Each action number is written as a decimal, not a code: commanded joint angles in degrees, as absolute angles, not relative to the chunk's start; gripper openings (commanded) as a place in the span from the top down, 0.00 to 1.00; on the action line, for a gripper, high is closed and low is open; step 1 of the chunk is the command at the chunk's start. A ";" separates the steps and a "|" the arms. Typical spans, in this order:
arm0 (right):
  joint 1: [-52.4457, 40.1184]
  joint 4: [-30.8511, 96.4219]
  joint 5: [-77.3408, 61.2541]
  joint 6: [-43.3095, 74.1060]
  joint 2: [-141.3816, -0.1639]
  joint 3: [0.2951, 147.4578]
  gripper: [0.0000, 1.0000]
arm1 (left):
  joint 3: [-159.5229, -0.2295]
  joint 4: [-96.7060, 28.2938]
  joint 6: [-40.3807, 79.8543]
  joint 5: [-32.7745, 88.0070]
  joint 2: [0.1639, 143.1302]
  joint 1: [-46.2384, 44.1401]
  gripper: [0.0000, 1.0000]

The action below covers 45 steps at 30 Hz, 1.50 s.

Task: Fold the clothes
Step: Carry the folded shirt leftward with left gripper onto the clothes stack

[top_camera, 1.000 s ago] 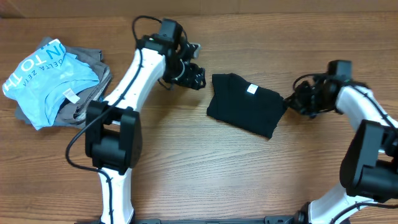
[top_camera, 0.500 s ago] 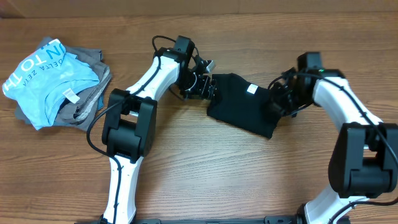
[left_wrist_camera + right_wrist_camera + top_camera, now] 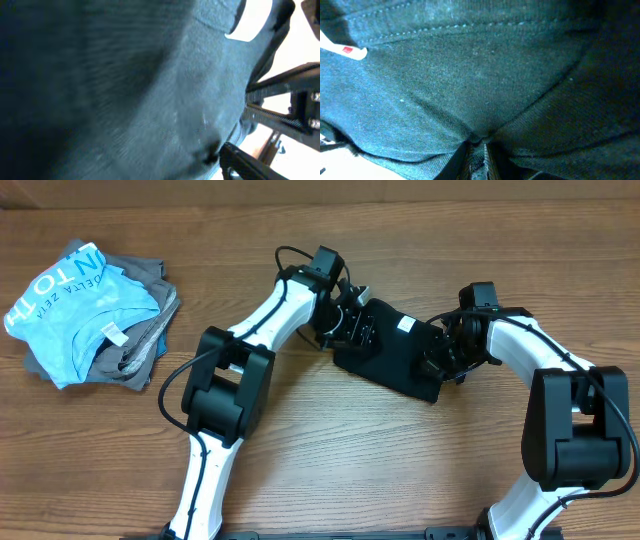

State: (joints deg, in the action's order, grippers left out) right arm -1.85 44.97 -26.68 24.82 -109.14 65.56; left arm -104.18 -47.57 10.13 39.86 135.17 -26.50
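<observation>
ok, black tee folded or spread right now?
Folded: the black T-shirt lies as a compact rectangle, white neck tag on top, no sleeves spread out.

Overhead is bright, even and sharp, with only soft shadows on the table [image 3: 330, 470]. Both wrist views are dim and bluish: the shirt [image 3: 125, 90] is badly blurred in the left, crisp in the right, with blown-out white at the left's edge

Top-down overhead; both wrists against T-shirt [image 3: 400, 355]
</observation>
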 commanded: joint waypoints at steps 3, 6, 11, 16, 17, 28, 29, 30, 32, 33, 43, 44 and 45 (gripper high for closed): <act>-1.98 45.50 -24.45 25.52 -111.50 64.23 0.87 | -103.37 -44.69 15.20 36.84 138.37 -29.30 0.46; -1.98 45.76 -24.45 25.32 -111.50 64.23 0.89 | -103.37 -44.07 15.66 36.86 138.37 -29.45 0.72; -1.34 49.69 -24.62 23.49 -110.98 65.12 0.92 | -103.55 -45.60 15.18 36.91 138.04 -28.10 0.96; 1.50 59.83 -24.71 16.47 -106.69 70.13 0.92 | -106.37 -53.60 9.82 36.64 134.67 -23.14 0.96; 2.09 61.65 -24.69 15.49 -105.54 71.22 0.92 | -106.98 -55.40 8.99 36.56 133.38 -21.82 0.96; 4.19 66.65 -24.69 13.47 -95.18 76.64 0.91 | -108.03 -64.84 6.92 35.35 111.46 -1.63 0.96; 4.21 66.72 -24.69 13.47 -95.13 76.64 0.91 | -108.03 -65.23 7.68 35.14 109.58 0.80 0.96; 4.21 66.78 -24.69 13.47 -95.15 76.62 0.91 | -108.03 -65.67 8.43 34.63 107.57 3.75 0.96; 4.21 66.78 -24.69 13.47 -95.15 76.62 0.91 | -108.03 -66.26 8.88 32.58 104.66 9.15 0.96; 4.21 66.74 -24.71 13.47 -95.15 76.62 0.91 | -108.03 -66.41 8.86 31.73 103.53 11.90 0.96; 4.21 66.39 -24.71 13.47 -95.15 76.62 0.91 | -108.01 -59.57 8.73 30.96 104.71 33.63 0.96; 4.21 66.54 -24.71 13.47 -95.15 76.62 0.91 | -108.01 -58.57 7.99 31.31 105.49 34.65 0.96; 4.21 66.63 -24.71 13.47 -95.15 76.62 0.91 | -108.01 -57.69 6.74 31.64 106.37 35.44 0.96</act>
State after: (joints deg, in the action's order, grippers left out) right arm 4.36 66.65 -25.04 13.87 -95.48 75.96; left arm -107.39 -59.44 8.78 30.55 103.83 33.17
